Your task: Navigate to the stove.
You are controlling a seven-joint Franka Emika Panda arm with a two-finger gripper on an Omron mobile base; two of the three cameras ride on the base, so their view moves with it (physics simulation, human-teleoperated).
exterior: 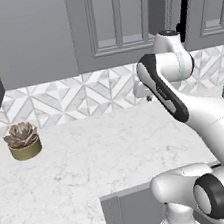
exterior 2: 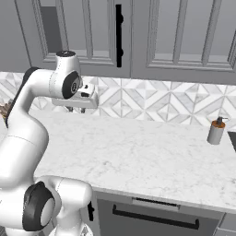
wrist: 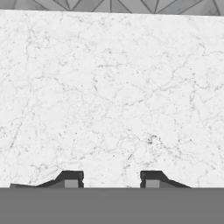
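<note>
A white marble counter [exterior: 90, 157] is running along under the patterned tile wall, its pale grey veining showing across the whole top; in the hand view the same counter [wrist: 112, 96] is stretching up to the tiles. A small potted plant [exterior: 22, 140] is sitting on it near the left end, close to the wall. A soap bottle [exterior 2: 215, 131] with a pump is standing upright towards the right end, also near the wall and well apart from the plant.
</note>
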